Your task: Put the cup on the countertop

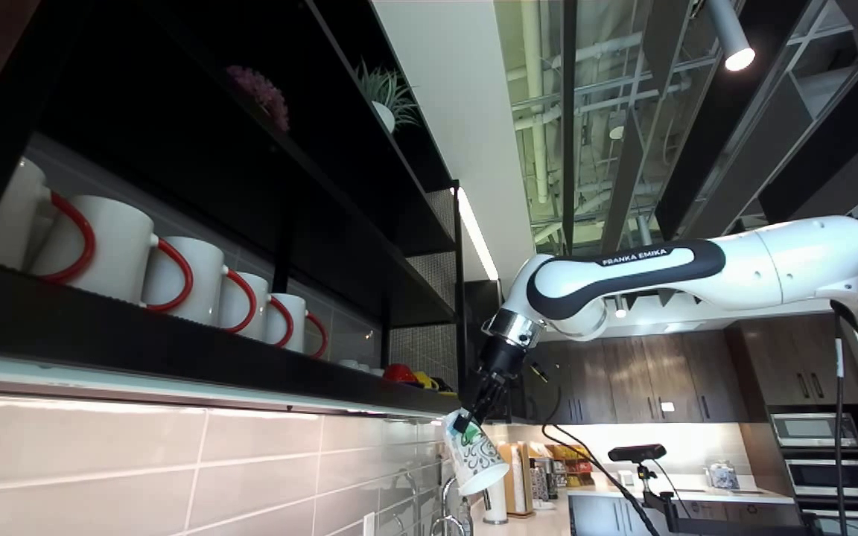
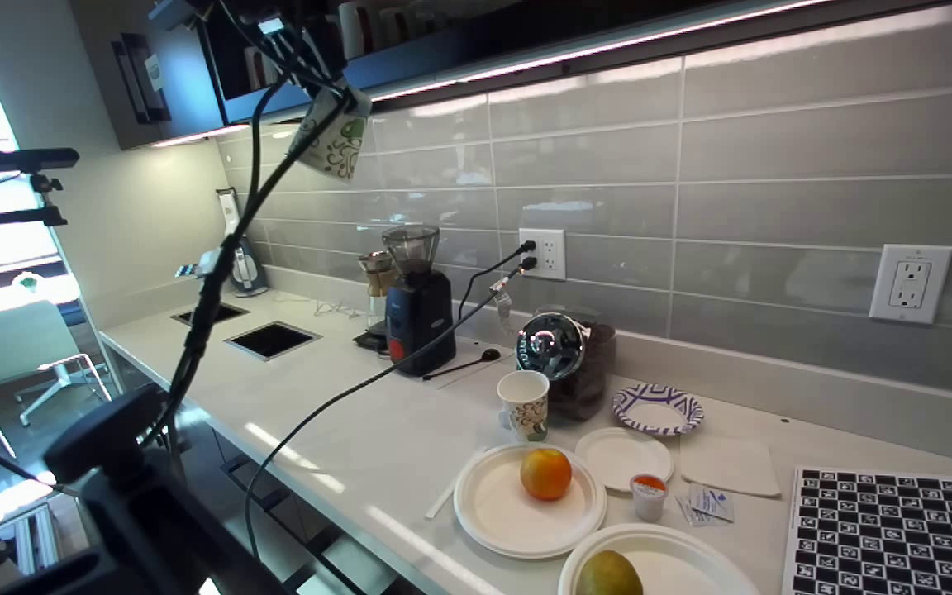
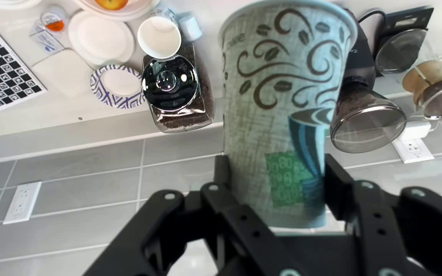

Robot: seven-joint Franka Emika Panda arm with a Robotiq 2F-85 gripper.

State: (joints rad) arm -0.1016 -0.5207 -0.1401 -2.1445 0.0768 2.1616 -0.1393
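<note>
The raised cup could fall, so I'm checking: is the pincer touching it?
Touching. In the wrist view, the pincer has its fingers against both sides of the raised cup, with no gap showing.

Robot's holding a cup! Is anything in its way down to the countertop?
Lower than the held cup, a grinder and a glass jar stand on the countertop, and a black cord seems to cross it. The gripper could probably steer around them.

The pale cup (image 3: pixel 282 122) has brown scrolls and a green patch, the white mugs (image 1: pixel 120 246) red handles (image 1: pixel 88 242).
</note>
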